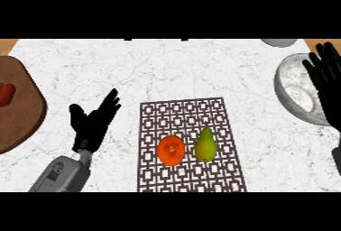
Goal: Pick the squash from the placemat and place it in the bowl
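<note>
A yellow-green, pear-shaped squash (205, 144) lies on the brown lattice placemat (190, 113) in the lower middle of the head view. An orange round fruit (170, 150) sits just left of it on the same mat. The grey-white bowl (293, 88) stands at the right edge of the counter. My right hand (328, 76) hovers over the bowl's right side with straight fingers, holding nothing. My left hand (93, 122) rests open left of the placemat, fingers pointing up.
A brown wooden cutting board (20, 113) lies at the left edge with a red vegetable (5, 94) on it. Part of a white dish (279, 42) shows at the top right. The counter is white marble.
</note>
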Available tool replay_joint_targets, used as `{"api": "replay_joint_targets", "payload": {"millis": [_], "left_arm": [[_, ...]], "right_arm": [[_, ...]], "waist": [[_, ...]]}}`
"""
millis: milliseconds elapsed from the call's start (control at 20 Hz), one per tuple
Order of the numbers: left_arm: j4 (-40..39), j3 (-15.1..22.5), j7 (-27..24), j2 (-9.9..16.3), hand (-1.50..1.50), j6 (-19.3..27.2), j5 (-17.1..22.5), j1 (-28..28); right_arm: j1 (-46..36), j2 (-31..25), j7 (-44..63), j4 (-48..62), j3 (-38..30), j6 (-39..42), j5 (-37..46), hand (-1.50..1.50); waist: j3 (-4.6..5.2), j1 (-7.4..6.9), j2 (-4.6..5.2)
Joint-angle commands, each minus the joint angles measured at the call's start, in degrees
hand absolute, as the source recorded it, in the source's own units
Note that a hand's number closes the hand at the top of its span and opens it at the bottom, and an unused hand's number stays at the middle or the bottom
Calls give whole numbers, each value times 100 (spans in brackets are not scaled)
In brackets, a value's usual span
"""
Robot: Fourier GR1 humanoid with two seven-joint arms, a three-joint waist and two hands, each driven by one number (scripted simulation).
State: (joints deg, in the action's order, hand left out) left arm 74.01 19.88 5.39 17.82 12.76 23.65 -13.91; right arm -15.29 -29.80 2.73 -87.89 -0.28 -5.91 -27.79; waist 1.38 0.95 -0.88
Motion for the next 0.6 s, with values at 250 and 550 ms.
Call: {"api": "replay_joint_targets", "payload": {"millis": [250, 550], "left_arm": [[827, 270, -634, 452, 0, -421, -700, -367], [1386, 574, -498, 345, 0, -415, -760, 115]], "right_arm": [[292, 1313, 438, -1473, 1833, -2410, 2136, 150], [914, 2050, 751, -739, 3225, -3741, 4153, -150]], "waist": [[-104, -97, -17], [-131, -193, 49]]}}
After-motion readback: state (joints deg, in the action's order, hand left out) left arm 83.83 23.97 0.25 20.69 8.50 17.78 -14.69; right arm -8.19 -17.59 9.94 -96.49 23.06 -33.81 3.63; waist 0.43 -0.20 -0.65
